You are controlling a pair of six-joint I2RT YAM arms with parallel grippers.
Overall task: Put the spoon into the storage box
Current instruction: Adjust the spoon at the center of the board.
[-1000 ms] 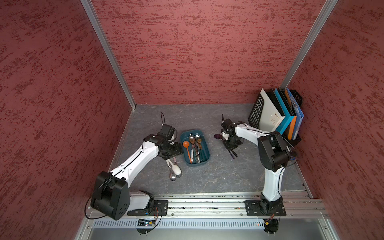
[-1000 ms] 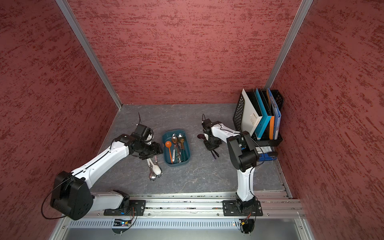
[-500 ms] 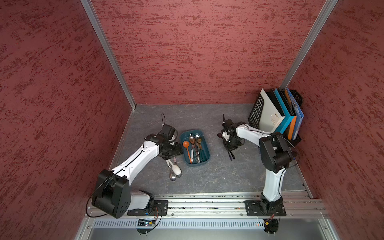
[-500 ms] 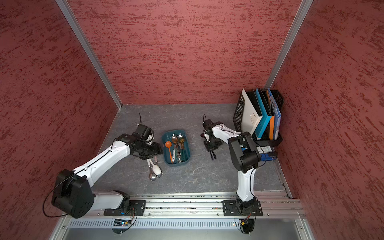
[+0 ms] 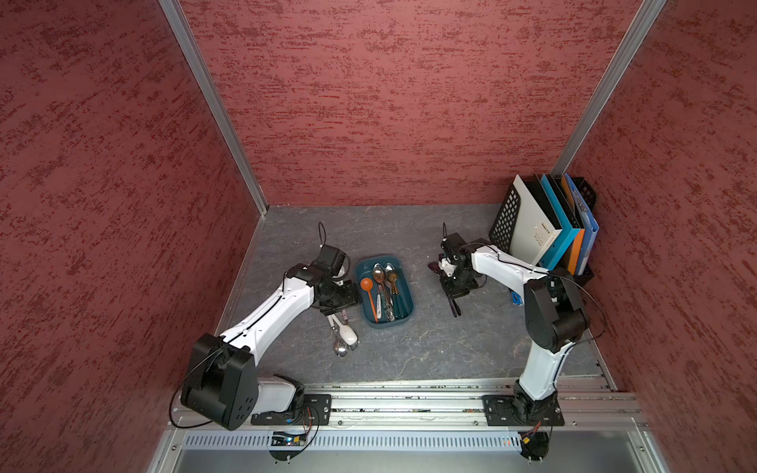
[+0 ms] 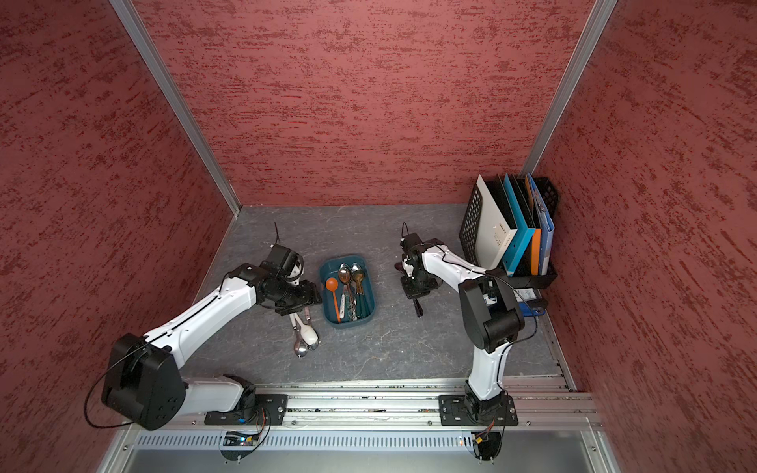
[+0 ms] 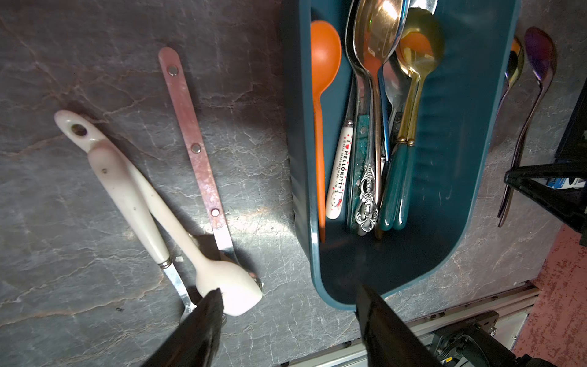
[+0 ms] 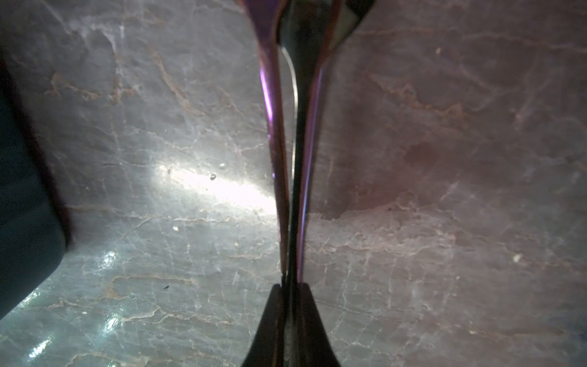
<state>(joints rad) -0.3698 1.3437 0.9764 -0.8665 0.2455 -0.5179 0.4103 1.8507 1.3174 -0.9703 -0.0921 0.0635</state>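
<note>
The teal storage box (image 5: 389, 325) (image 6: 348, 325) (image 7: 301, 127) lies mid-floor with several spoons in it, an orange one (image 7: 324, 57) among them. To its right lie two dark purple spoons (image 5: 454, 307) (image 7: 540, 57), side by side. My right gripper (image 5: 452, 290) (image 6: 415, 293) (image 8: 292, 286) is shut on their thin handles (image 8: 274, 127), which meet between the fingers. My left gripper (image 5: 334, 313) (image 7: 289, 290) hangs open and empty over bare floor. It is between the box's near end and a white spoon (image 5: 348, 333) (image 7: 178, 222).
Beside the white spoon lie a cream-handled spoon (image 7: 127, 190) and a pink-handled one (image 7: 197, 143), left of the box. A black mesh file rack with binders (image 5: 545, 233) stands at the back right. A metal rail (image 5: 409, 403) runs along the front, and red walls close in three sides.
My right jaws have closed the last bit onto the purple spoon handles. The left arm and the loose spoons have not moved.
</note>
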